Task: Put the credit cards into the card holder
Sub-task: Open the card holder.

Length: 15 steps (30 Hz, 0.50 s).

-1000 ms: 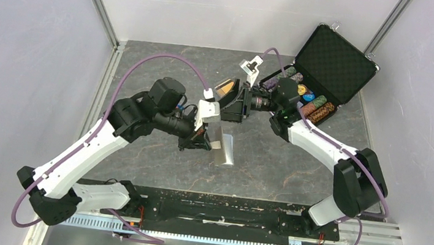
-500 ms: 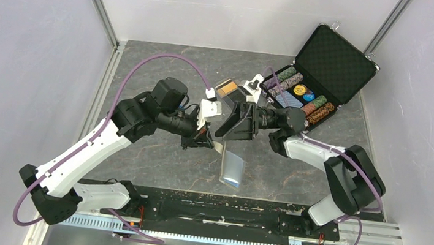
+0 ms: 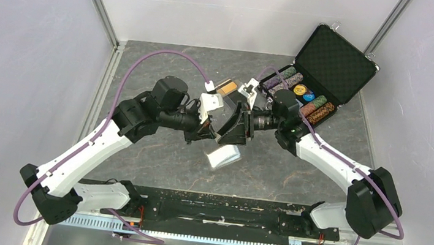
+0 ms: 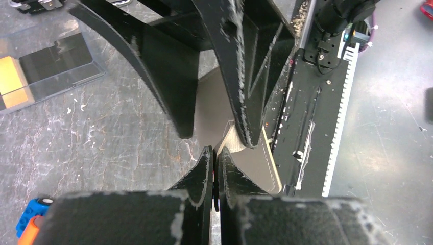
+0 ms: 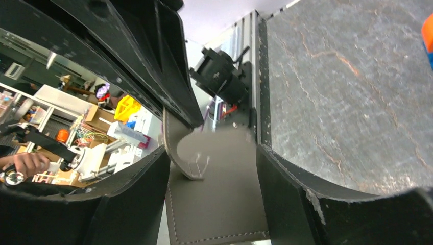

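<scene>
The grey-taupe card holder hangs folded open above the table, between the two arms. My left gripper is shut on the edge of one flap, which curls up from the holder. My right gripper faces it, and its two fingers press the holder's opposite side edges. Its jaws stand wide, shut on the holder. The credit cards lie behind the grippers: an orange card and a black card.
The cards lie in a clear plastic tray at the back of the table. An open black poker-chip case holding chip rows stands at the back right. The arms' black base rail runs along the near edge.
My right gripper moved in and its jaws narrowed onto the card holder. The holder swung from hanging straight down to a tilted, flatter pose. The left gripper stayed shut.
</scene>
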Available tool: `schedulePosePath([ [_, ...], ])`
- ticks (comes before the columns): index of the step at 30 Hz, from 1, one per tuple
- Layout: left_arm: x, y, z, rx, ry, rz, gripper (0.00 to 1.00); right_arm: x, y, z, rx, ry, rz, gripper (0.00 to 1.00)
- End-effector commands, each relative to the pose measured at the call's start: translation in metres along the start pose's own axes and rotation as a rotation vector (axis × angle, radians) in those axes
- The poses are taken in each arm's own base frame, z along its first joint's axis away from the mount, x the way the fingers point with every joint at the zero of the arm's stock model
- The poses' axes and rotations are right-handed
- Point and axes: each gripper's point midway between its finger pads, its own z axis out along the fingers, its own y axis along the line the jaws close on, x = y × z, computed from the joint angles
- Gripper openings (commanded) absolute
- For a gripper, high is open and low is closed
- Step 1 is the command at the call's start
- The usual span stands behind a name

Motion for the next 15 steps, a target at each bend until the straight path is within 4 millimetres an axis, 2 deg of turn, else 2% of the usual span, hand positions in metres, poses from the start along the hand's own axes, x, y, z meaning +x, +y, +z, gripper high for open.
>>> schedulePosePath([
  [1,-0.026,0.015,-0.004,-0.088,-0.089,-0.008,0.02,0.011,-0.005,-0.003,0.062,0.057,-0.064,0.64],
  [10,-0.031,0.033,0.001,-0.17,-0.067,-0.056,0.02,0.017,-0.008,-0.01,0.129,0.097,-0.078,0.65],
  [15,-0.033,0.038,0.005,-0.182,-0.06,-0.065,0.02,0.012,-0.005,-0.015,0.166,0.114,-0.111,0.78],
])
